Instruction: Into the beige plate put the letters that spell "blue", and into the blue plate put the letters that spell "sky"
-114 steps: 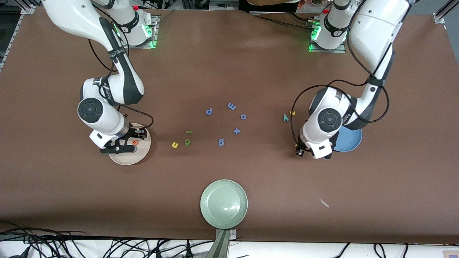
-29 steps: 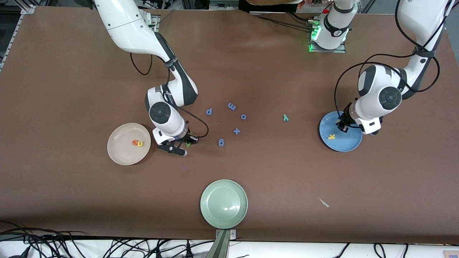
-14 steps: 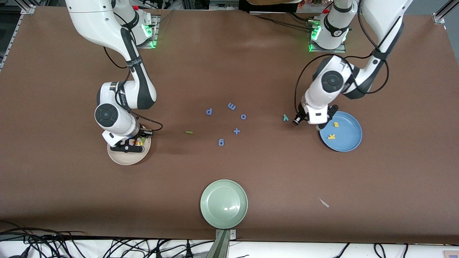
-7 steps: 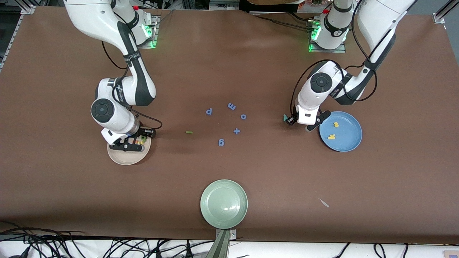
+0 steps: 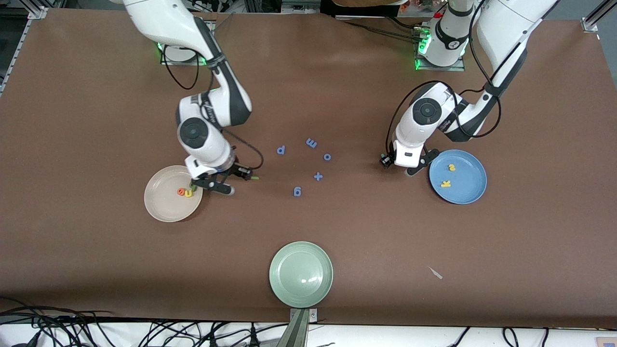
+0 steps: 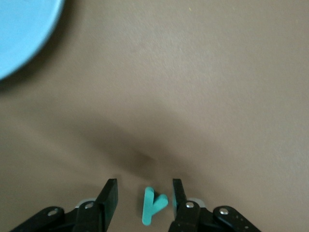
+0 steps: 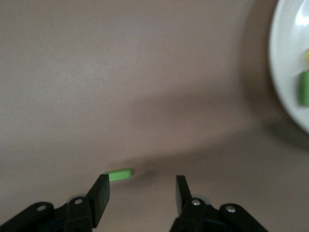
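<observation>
The beige plate (image 5: 161,206) holds the orange e (image 5: 181,192), the yellow u (image 5: 188,193) and the green b (image 7: 303,88). The thin green l (image 5: 254,178) lies on the table toward the middle. My right gripper (image 5: 214,186) hangs open between plate and l; in the right wrist view the l (image 7: 118,174) lies just off one fingertip (image 7: 101,191). The blue plate (image 5: 467,192) holds the yellow s (image 5: 451,167) and k (image 5: 446,183). My left gripper (image 5: 417,165) is open beside that plate. In the left wrist view the teal y (image 6: 153,205) lies between its fingers.
A pale green plate (image 5: 301,273) sits near the table's front edge. Blue letters p (image 5: 281,150), m (image 5: 311,142), o (image 5: 327,156), g (image 5: 297,192) and a plus sign (image 5: 318,176) lie in the middle. A small scrap (image 5: 435,273) lies nearer the camera than the blue plate.
My right gripper opened over the beige plate, left the green b there and moved toward the green l. My left gripper shifted a little, settling over the teal y.
</observation>
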Robot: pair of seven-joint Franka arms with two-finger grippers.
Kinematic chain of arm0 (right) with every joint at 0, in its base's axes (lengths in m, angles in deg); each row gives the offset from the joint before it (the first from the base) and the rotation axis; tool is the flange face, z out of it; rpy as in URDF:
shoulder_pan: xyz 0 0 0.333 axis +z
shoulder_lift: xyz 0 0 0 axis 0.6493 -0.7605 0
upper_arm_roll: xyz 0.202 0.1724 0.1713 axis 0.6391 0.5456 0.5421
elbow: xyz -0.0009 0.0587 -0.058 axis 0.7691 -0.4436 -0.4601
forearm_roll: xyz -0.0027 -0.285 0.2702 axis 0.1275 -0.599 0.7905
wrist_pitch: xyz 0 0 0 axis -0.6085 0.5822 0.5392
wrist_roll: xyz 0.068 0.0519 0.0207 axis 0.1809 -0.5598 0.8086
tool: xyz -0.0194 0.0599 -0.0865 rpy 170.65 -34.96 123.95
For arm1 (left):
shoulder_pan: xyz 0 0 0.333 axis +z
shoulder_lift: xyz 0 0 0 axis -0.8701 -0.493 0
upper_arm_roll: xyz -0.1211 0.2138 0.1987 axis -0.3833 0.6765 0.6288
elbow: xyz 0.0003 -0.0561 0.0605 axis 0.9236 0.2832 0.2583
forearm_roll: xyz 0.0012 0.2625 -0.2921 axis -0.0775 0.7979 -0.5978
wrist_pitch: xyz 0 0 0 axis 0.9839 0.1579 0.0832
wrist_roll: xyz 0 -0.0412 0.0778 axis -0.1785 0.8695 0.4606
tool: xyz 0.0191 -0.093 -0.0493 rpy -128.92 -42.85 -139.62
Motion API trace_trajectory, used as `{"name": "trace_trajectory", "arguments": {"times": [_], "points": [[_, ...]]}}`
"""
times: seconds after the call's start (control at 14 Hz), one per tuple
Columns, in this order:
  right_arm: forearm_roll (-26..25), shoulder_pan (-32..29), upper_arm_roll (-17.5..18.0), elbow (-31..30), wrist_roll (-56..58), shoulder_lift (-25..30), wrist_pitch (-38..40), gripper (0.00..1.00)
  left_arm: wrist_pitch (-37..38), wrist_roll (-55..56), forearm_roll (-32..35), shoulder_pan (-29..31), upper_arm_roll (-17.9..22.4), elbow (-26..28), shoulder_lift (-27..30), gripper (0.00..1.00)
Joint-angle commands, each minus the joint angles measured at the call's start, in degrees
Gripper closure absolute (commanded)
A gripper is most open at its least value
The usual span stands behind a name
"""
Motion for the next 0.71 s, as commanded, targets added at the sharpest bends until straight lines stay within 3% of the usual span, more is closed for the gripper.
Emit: {"name": "trace_trajectory", "arguments": {"times": [0.0, 0.5, 0.64], "points": [[1.2, 0.72, -0.37, 0.21, -2.25, -1.21, -1.64, 0.36, 0.03, -0.17, 0.59, -0.86, 0.01, -0.81, -1.38, 0.46], [1.37, 3.71, -0.37, 0.12, -2.43, -3.58, -4.71, 0.33, 0.12, -0.43, 0.67, -0.77, 0.01, -1.25, -2.08, 0.49], [1.37, 3.98, -0.37, -0.23, -2.43, -4.28, -5.94, 0.33, 0.12, -0.43, 0.67, -0.77, 0.01, -1.25, -2.17, 0.55]]}}
